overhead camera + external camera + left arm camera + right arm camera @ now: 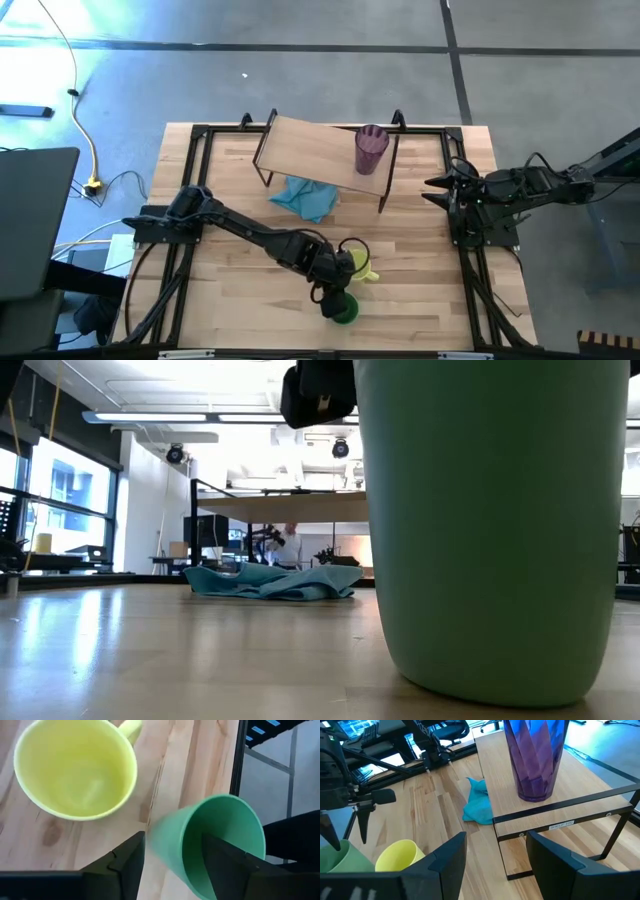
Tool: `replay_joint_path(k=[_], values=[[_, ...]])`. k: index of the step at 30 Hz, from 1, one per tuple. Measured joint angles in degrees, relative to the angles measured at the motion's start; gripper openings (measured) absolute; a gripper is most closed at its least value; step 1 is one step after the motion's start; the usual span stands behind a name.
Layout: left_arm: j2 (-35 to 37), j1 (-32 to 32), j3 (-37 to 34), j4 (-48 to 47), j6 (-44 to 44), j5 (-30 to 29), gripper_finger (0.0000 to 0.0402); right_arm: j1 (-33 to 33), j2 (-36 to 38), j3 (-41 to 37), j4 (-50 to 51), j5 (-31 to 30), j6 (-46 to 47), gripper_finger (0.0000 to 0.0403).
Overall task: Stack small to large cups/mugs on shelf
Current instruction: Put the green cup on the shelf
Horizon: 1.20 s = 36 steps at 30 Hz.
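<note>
**Left gripper straddles green cup rim**

Left gripper [340,300], bottom centre of the high view: fingers parted, one inside the green cup [210,845], one outside its wall, not clamped. Yellow mug [359,262] just above it on the table [420,290]. Purple tumbler [371,149] upright on the shelf [310,145], upper centre; blue cloth [305,196] underneath. Right gripper [432,190] open, at right edge.

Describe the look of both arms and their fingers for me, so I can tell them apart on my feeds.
Both arms are dark, near-black, jointed links on black frames. The left gripper and right gripper match in build. Thin dark cables loop along the right arm. In the wrist views the fingers are flat, matte black, angular plates, the same on the right. No markings are readable.
</note>
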<state>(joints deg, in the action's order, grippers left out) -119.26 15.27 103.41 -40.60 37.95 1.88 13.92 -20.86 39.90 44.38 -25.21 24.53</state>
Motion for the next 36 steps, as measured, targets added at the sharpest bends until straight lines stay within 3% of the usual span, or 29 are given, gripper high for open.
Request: replay_joint_path(k=[9,20,23,29,36], values=[[-2.12,0.11,-0.13,-0.76,-0.11,2.76,0.0173,0.01,0.00,0.00,0.00,0.02,0.03,0.0197],[-2.89,0.09,-0.12,-2.52,1.14,0.26,0.0166,0.01,0.00,0.00,0.02,0.05,0.48,0.0197],[-2.89,0.09,-0.12,-2.96,1.32,-1.27,0.0132,0.00,0.00,0.00,0.02,0.04,0.48,0.0197],[-2.89,0.11,-0.12,-3.32,1.36,-2.46,0.0014,0.00,0.00,0.00,0.02,0.04,0.48,0.0197],[-2.79,0.07,-0.07,-4.63,1.09,-2.36,0.0006,0.02,0.00,0.00,0.18,0.04,0.48,0.0197]])
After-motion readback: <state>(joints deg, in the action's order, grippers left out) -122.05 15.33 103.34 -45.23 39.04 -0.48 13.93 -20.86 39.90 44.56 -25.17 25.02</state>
